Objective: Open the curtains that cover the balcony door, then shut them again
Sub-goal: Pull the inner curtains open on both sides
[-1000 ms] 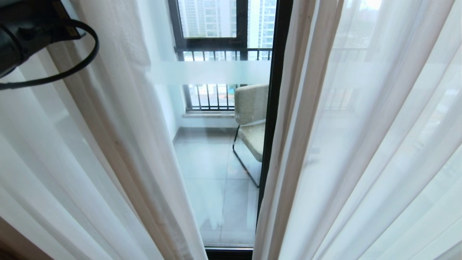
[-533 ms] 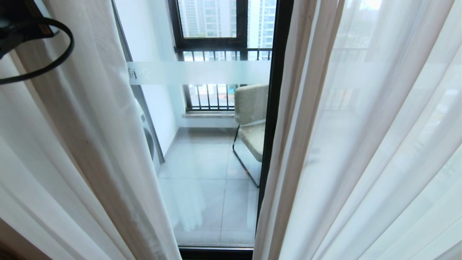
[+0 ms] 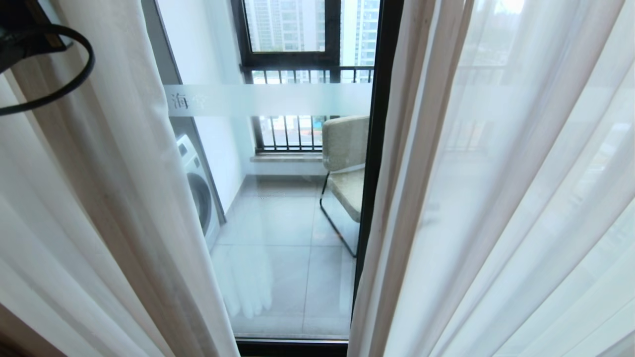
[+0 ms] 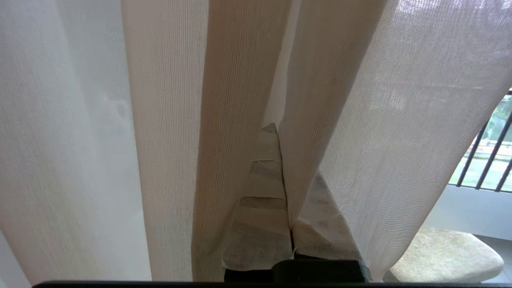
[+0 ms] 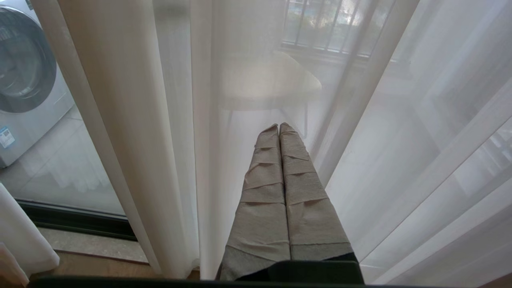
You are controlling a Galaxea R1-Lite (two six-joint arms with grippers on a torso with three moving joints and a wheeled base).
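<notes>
The curtains hang as two white sheer panels, a left sheer [image 3: 99,198] and a right sheer [image 3: 496,198], parted in the middle. Between them shows the balcony door [image 3: 278,238], clear glass with a frosted band [image 3: 278,99] and a black frame [image 3: 377,148]. My left arm [image 3: 20,34] is at the upper left, against the left sheer. In the left wrist view my left gripper [image 4: 282,136] is shut on a fold of the sheer [image 4: 168,120], which drapes over one finger. My right gripper [image 5: 279,126] is shut and empty, in front of the right sheer [image 5: 400,160].
Behind the glass a white washing machine [image 3: 196,193] stands on the left and a beige chair [image 3: 347,148] on the right, on grey tiles. A barred railing [image 3: 297,134] and windows close the balcony's far side. The door's bottom track [image 5: 76,218] runs along the floor.
The left sheer's edge has been drawn further left with my left arm. The gap is wider and the washing machine now shows. The right sheer and right gripper have not moved.
</notes>
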